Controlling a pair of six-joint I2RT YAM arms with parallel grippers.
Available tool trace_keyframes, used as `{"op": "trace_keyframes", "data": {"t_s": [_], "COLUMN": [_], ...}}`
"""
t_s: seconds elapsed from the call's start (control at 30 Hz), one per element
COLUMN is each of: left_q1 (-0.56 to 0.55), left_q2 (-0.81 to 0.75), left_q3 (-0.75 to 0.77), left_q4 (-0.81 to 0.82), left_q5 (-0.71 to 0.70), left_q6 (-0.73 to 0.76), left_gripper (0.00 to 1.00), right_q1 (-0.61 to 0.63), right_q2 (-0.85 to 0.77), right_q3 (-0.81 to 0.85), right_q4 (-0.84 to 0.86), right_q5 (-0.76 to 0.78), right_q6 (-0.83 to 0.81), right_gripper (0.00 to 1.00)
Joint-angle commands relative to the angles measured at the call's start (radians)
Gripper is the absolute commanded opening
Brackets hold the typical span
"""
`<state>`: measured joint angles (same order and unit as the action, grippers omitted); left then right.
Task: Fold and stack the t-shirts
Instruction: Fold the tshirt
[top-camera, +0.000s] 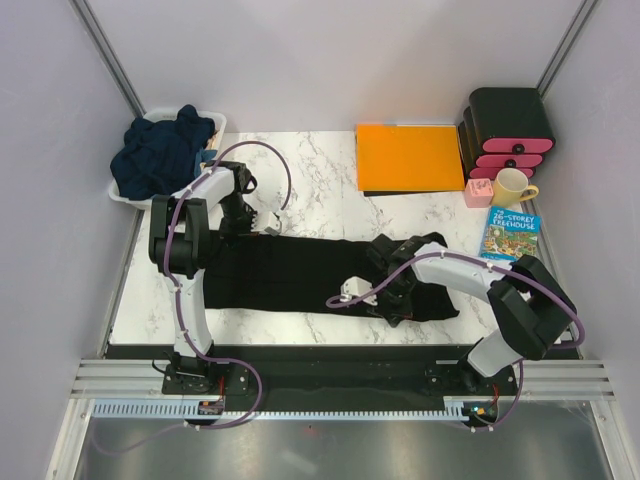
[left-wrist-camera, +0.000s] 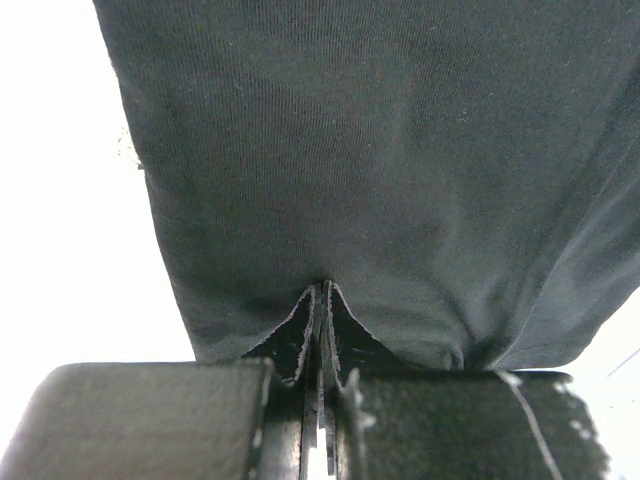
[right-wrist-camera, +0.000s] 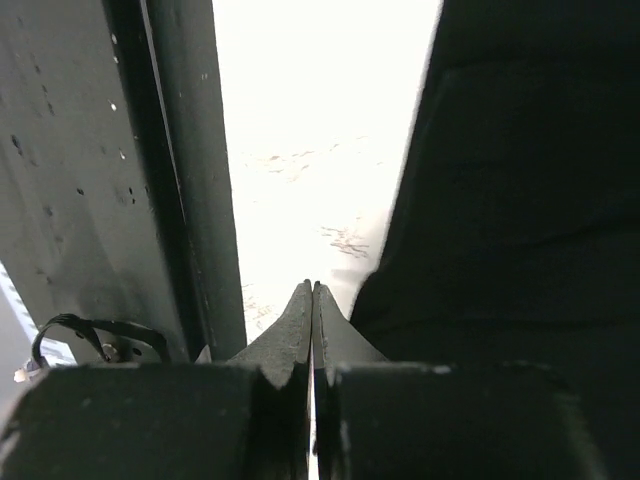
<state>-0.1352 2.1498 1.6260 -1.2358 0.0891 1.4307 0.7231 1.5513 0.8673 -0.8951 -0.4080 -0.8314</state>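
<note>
1. In the left wrist view, the left gripper (left-wrist-camera: 320, 300) is seen with its jaws pressed together. Cloth of the black t-shirt (left-wrist-camera: 380, 170) is pinched at their tips. Most of the view beyond the fingers is filled by the shirt, and small creases are drawn toward the pinch.
2. In the right wrist view, the right gripper (right-wrist-camera: 312, 300) is seen with its jaws closed tip to tip. The bright marble table (right-wrist-camera: 310, 170) is shown straight beyond them. The black t-shirt is seen just to the right of the fingers, and a dark grey panel (right-wrist-camera: 120, 180) is seen on the left.
3. In the top view, the black t-shirt is laid lengthwise across the middle of the table, from one arm to the other. The left gripper is placed at the shirt's far edge near its left end. The right gripper is held low over the near right part, where the cloth is bunched.
4. The navy t-shirts (top-camera: 165, 148) are heaped in a white basket (top-camera: 215, 122) at the far left corner, apart from the black one.
5. An orange sheet (top-camera: 410, 155) is laid flat at the far edge. To its right, a black-and-pink drawer unit (top-camera: 510, 128), a yellow mug (top-camera: 512, 187) and a book (top-camera: 510, 232) are set.
</note>
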Motion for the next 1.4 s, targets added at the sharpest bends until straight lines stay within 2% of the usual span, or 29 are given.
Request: {"op": "trace_keyframes", "data": {"t_s": [0.0,0.1,0.17,0.23,0.27,0.5,0.7,0.97,1.23,1.37], "left_q1": [-0.003,-0.004,-0.004,-0.004,-0.003,0.002,0.014,0.016,0.016,0.016], "left_q2": [-0.004,-0.004,-0.007,-0.014,-0.018,-0.047,-0.071,-0.070,-0.045,-0.031], "left_q3": [-0.005,0.012,0.034,0.049,0.054,0.080,0.095,0.110,0.146,0.156], "left_q4": [0.027,0.024,0.012,0.007,0.009,0.001,-0.001,-0.005,-0.007,-0.007], "left_q5": [0.031,0.021,0.024,0.027,0.028,0.035,0.008,-0.002,-0.020,-0.026], "left_q6": [0.004,0.005,0.004,0.001,0.000,-0.030,-0.038,-0.064,-0.069,-0.073], "left_gripper": [0.02,0.02,0.02,0.02,0.02,0.02,0.02,0.02,0.02,0.02], "right_q1": [0.006,0.003,-0.004,-0.025,-0.046,-0.267,-0.361,-0.384,-0.421,-0.422], "right_q2": [-0.048,-0.077,-0.092,-0.093,-0.089,0.035,0.133,0.318,0.493,0.559], "right_q3": [0.177,0.277,0.350,0.378,0.374,0.219,0.185,0.226,0.372,0.433], "right_q4": [-0.066,-0.093,-0.085,-0.053,-0.042,0.070,0.203,0.467,0.630,0.770], "right_q5": [-0.048,-0.003,0.029,0.095,0.101,0.150,0.181,0.339,0.451,0.526], "right_q6": [0.012,0.009,0.002,0.015,0.020,-0.015,0.000,0.028,0.035,0.041], "right_gripper": [0.00,0.01,0.07,0.05,0.00,0.00,0.00,0.00,0.00,0.00]}}
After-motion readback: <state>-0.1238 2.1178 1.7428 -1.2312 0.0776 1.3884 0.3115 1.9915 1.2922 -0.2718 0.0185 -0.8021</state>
